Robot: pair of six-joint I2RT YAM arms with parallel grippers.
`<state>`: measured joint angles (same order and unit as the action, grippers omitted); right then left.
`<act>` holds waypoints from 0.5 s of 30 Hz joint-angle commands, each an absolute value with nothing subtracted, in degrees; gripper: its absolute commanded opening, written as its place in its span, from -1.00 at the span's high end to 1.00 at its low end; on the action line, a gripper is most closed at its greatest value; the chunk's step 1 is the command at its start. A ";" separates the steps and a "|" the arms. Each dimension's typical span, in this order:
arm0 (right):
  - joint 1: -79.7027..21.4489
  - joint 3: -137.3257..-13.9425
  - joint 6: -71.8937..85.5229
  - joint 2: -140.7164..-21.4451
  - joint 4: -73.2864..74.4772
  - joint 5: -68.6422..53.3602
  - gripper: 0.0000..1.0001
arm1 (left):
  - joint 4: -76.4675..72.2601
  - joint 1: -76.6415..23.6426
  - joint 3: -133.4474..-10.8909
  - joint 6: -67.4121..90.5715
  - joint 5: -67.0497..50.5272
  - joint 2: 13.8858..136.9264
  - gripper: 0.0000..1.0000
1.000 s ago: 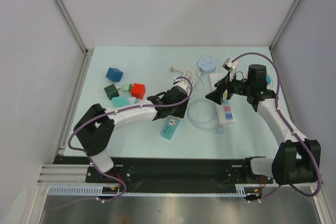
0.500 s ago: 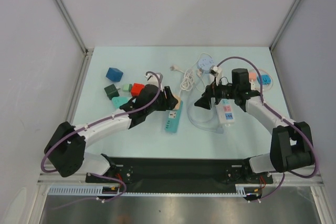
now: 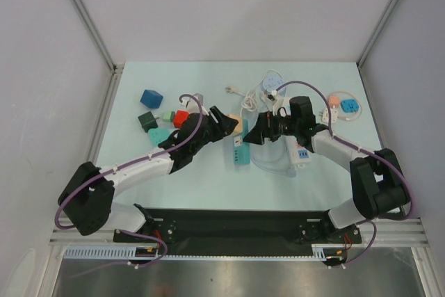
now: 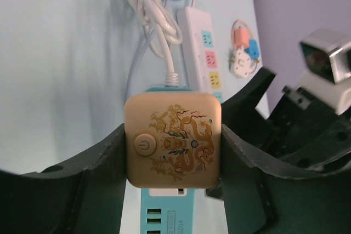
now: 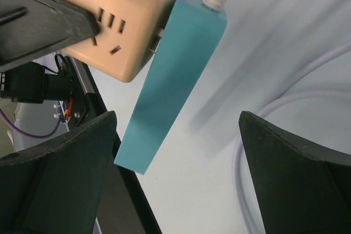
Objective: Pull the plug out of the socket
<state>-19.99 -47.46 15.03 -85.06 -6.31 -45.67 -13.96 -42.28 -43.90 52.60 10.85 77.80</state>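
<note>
My left gripper (image 3: 224, 125) is shut on a tan cube plug (image 4: 173, 141) printed with a gold dragon and a power button. The plug sits in the cord end of a teal socket strip (image 4: 164, 212); a white cord (image 4: 151, 9) leaves that end. In the top view the plug (image 3: 236, 124) and strip (image 3: 240, 149) are above mid-table. My right gripper (image 3: 256, 133) is open just right of them. In the right wrist view the plug (image 5: 118, 26) and the tilted strip (image 5: 175, 75) show beyond my open right gripper (image 5: 178, 168), which touches neither.
A white power strip (image 3: 299, 147) and a clear looped cable (image 3: 268, 161) lie under the right arm. Blue (image 3: 151, 97), green (image 3: 147, 121) and red (image 3: 182, 117) blocks sit at the left. Small orange and blue adapters (image 3: 344, 104) lie at the far right.
My left gripper has lifted the plug and teal strip. My right gripper has moved left and now sits open beside the strip.
</note>
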 commanded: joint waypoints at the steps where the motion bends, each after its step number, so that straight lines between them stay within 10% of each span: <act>1: -21.62 -47.90 19.51 -86.31 -9.32 -42.63 -0.99 | -23.20 -41.84 -46.05 59.85 14.32 76.73 1.00; 9: -23.73 -49.48 19.51 -88.85 -7.65 -40.00 -0.80 | -24.34 -42.01 -48.86 63.28 14.42 80.41 1.00; 15: -24.17 -52.81 19.16 -92.10 -4.49 -39.55 0.43 | -25.75 -42.71 -50.27 62.41 13.01 83.14 1.00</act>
